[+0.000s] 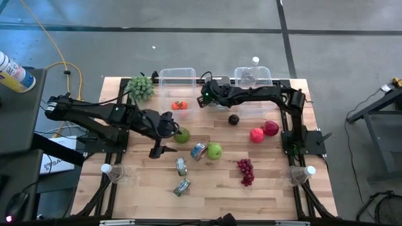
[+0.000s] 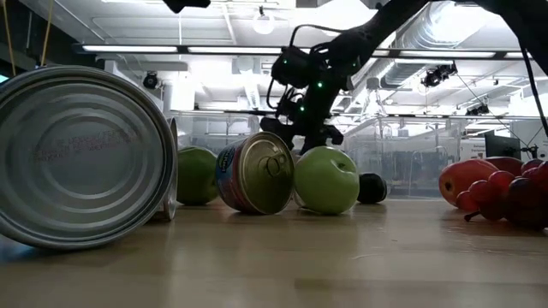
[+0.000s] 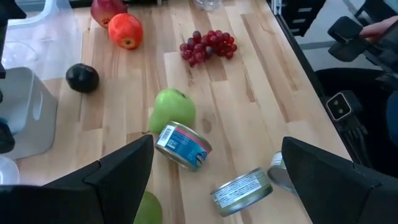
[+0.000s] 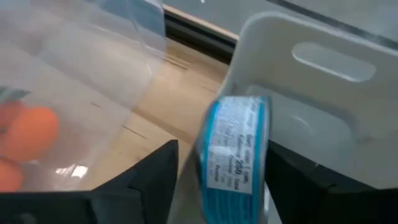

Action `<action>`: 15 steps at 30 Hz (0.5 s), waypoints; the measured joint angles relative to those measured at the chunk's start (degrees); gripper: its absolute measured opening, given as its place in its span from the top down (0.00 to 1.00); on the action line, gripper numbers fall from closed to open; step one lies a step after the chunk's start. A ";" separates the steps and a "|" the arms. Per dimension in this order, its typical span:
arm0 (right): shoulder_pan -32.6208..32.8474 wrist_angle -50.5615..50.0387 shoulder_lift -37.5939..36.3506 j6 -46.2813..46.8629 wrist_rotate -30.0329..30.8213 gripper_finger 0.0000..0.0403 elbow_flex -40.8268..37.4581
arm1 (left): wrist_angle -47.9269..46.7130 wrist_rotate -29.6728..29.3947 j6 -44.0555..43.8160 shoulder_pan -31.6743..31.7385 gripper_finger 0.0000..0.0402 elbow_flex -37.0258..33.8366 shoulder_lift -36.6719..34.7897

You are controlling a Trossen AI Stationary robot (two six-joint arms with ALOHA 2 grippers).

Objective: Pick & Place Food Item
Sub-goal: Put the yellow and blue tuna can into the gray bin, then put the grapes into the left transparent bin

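In the right wrist view a blue-labelled can [image 4: 236, 158] stands on edge between the open fingers of my right gripper [image 4: 221, 186]. It sits in a white bin beside a clear bin [image 4: 81, 68] with orange tomatoes [image 4: 31, 134]. In the high view my right gripper [image 1: 203, 98] reaches between the far bins. My left gripper [image 1: 164, 149] hovers open over mid-table beside a green apple [image 1: 182, 135]. Below its fingers [image 3: 124, 171] lie a can [image 3: 183, 145] and another green apple [image 3: 173, 109]. My right gripper has the blue-labelled can between its open fingers, on edge, with its label side [image 4: 233, 165] toward the camera. A gap shows between the can and one finger [image 4: 149, 177]. I cannot tell whether the other finger [image 4: 292, 186] touches it.
On the table lie three cans [image 1: 198, 151] [image 1: 181, 166] [image 1: 182, 187], two green apples [image 1: 215, 150], red grapes [image 1: 245, 171], two red fruits [image 1: 256, 135] [image 1: 271, 128], a dark fruit [image 1: 233, 119] and a leafy green bunch [image 1: 141, 88]. A clear bin [image 1: 253, 76] stands far right.
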 joint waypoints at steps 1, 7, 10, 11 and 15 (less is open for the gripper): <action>0.09 0.16 -0.34 -0.69 0.14 0.43 0.00 | -0.03 0.00 0.00 -0.15 0.14 0.01 0.00; 0.77 0.36 -3.49 -5.92 4.20 0.36 0.00 | 0.38 -0.07 -0.09 -0.43 0.14 -0.01 0.00; 1.44 -1.53 -6.57 -9.41 6.83 0.36 -0.04 | 0.79 -0.11 -0.61 -0.39 0.14 -0.02 0.00; 1.85 -2.20 -7.55 -10.25 7.84 0.36 -0.02 | 0.94 -0.15 -0.92 -0.32 0.14 -0.02 0.00; 4.54 -5.23 -13.03 -16.78 7.65 0.38 -0.04 | 1.20 -0.15 -1.41 -0.30 0.14 -0.02 -0.17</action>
